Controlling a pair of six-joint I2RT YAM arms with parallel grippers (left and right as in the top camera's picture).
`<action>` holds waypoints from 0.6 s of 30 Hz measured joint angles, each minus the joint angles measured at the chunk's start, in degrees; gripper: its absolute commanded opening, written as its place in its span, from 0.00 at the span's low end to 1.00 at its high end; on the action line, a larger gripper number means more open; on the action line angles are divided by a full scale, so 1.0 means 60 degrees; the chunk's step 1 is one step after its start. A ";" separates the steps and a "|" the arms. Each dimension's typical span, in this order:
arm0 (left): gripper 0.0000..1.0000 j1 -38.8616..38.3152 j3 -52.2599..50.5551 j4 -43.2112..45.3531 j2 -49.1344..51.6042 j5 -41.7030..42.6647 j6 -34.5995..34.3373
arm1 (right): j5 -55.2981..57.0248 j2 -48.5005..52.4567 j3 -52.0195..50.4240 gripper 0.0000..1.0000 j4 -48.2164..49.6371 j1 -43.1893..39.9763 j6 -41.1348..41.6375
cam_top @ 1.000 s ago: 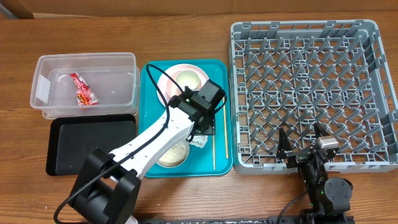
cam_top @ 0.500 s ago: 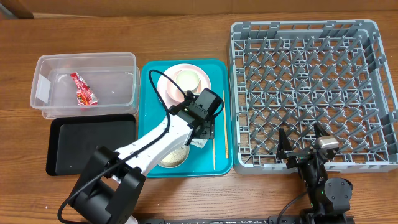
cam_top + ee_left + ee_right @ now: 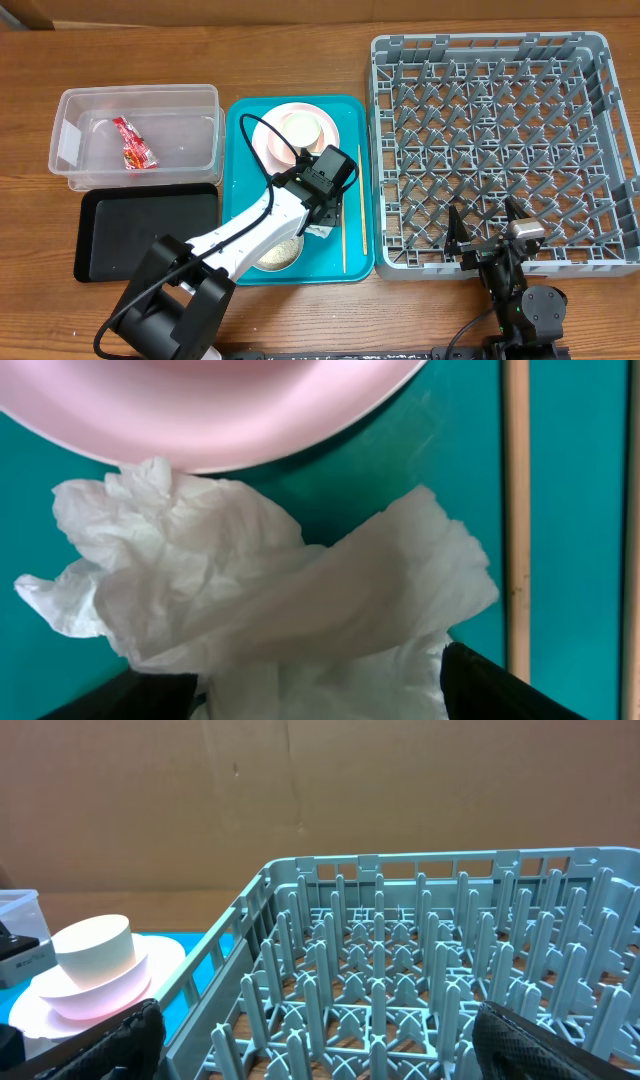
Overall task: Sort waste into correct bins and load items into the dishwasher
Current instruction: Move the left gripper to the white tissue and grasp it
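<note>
Soft, even light falls from overhead on the table (image 3: 300,60); shadows are short and faint. My left wrist view sits very close: the napkin (image 3: 270,600) shows grey shade in its folds, the plate (image 3: 200,410) at 12 o'clock looks slightly soft, my left fingers (image 3: 495,685) at 5 and 7 o'clock are dark blurs. My right wrist view shows the rack (image 3: 400,970) sharp, my right fingertips (image 3: 110,1040) blurred at 4 and 8 o'clock.

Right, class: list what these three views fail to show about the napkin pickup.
- Left wrist view: the bottom edge cuts off the left gripper, so contact with the napkin is unclear; the top edge crops the plate.
- Overhead: the left arm covers that gripper and most of the napkin.
- Right wrist view: the napkin is outside the frame.
</note>
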 measured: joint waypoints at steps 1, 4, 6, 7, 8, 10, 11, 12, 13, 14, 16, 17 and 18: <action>0.80 0.0000 0.0000 -0.0036 0.0004 -0.0004 0.0036 | 0.0004 0.0000 0.0000 1.00 0.0004 0.0000 -0.0004; 0.81 0.0000 0.0000 -0.0259 0.0000 -0.0022 0.0259 | 0.0000 0.0000 0.0000 1.00 0.0000 0.0000 0.0000; 0.81 0.0000 -0.0007 -0.0459 0.0004 -0.0040 0.0430 | -0.0004 0.0000 0.0000 1.00 0.0007 0.0004 0.0004; 0.81 0.0000 -0.0007 -0.0525 0.0000 -0.0040 0.0466 | 0.0000 0.0000 0.0000 1.00 0.0004 0.0004 0.0000; 0.82 0.0000 -0.0007 -0.0572 0.0004 -0.0040 0.0477 | -0.0004 0.0000 0.0000 1.00 0.0004 0.0004 0.0000; 0.83 0.0000 -0.0007 -0.0612 0.0004 -0.0040 0.0510 | 0.0000 0.0000 0.0000 1.00 0.0004 0.0004 0.0000; 0.84 0.0000 -0.0007 -0.0608 0.0004 -0.0040 0.0517 | -0.0004 0.0000 0.0000 1.00 0.0000 0.0000 0.0004; 0.86 0.0000 -0.0007 -0.0605 0.0000 -0.0040 0.0543 | 0.0000 0.0000 0.0000 1.00 0.0007 0.0000 0.0004; 0.86 0.0000 -0.0007 -0.0601 0.0004 -0.0033 0.0576 | -0.0004 0.0000 0.0000 1.00 0.0004 0.0004 0.0000; 0.87 0.0000 -0.0011 -0.0583 0.0000 -0.0029 0.0612 | 0.0000 0.0000 0.0000 1.00 0.0004 0.0000 0.0004; 0.87 0.0000 -0.0015 -0.0503 0.0004 0.0011 0.0648 | -0.0004 0.0000 0.0000 1.00 0.0000 0.0004 0.0000; 0.87 0.0000 -0.0018 -0.0430 0.0004 0.0029 0.0659 | -0.0004 0.0000 0.0000 1.00 0.0004 0.0004 0.0004; 0.86 0.0000 -0.0018 -0.0357 0.0004 0.0080 0.0681 | -0.0004 0.0000 0.0000 1.00 0.0000 0.0000 0.0000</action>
